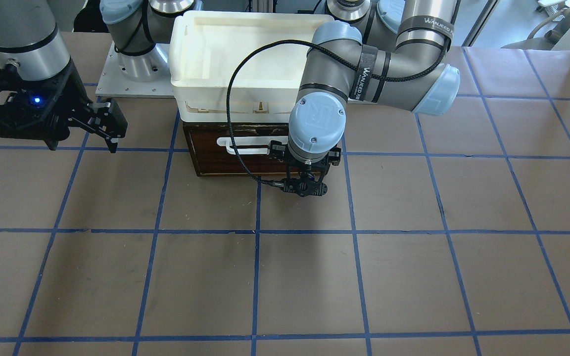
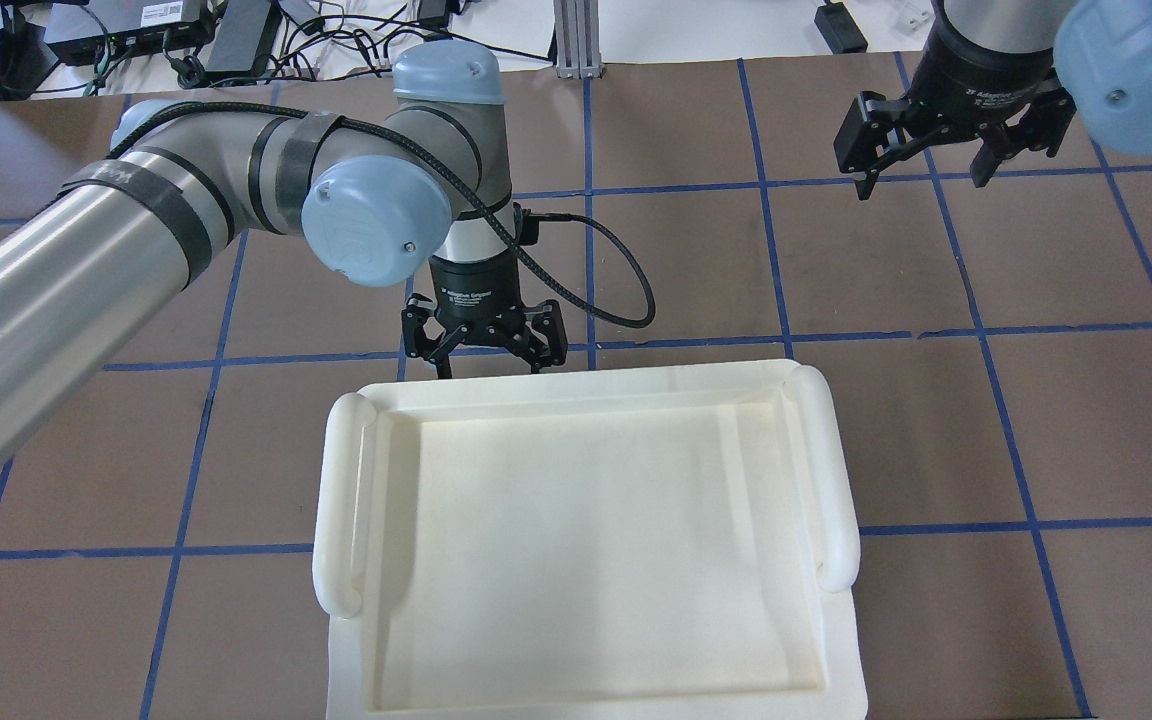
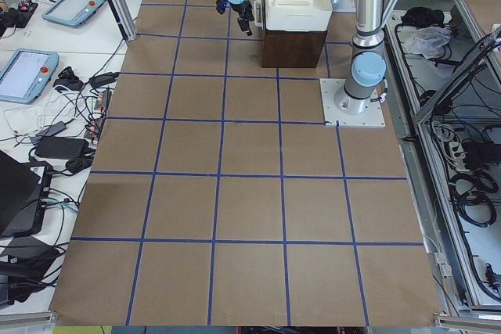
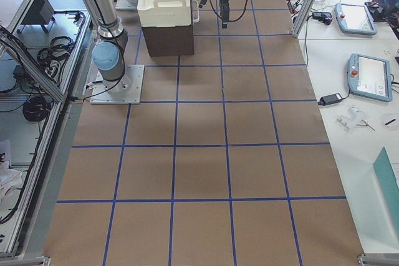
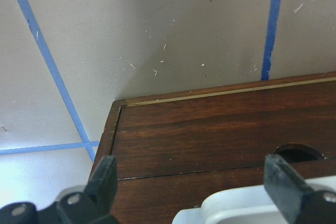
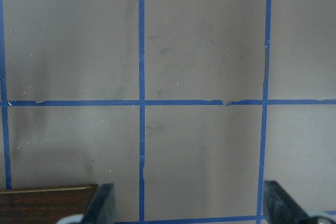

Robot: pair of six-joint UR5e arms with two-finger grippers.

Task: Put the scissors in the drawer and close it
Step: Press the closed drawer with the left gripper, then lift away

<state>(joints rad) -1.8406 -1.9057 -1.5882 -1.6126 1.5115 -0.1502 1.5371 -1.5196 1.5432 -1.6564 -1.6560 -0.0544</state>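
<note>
Upper centre on the counter (image 1: 413, 257), the left hand (image 2: 489, 362) hangs released before the drawer (image 1: 206, 159), seemingly shut; scissors unseen, likely inside. Stiff wood, best taken by its white bar handle (image 1: 245, 147).

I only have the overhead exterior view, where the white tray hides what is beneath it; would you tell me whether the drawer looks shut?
Observer: Yes. In the front-facing view the drawer front sits about flush under the white tray, so it looks shut.
Operator: Thank you. Are the scissors visible anywhere?
Observer: No, none of the six views shows them.
Operator: Is the left gripper holding the handle?
Observer: No. The left wrist view shows the left gripper open in front of the drawer's face, and the white handle is not gripped.
</note>
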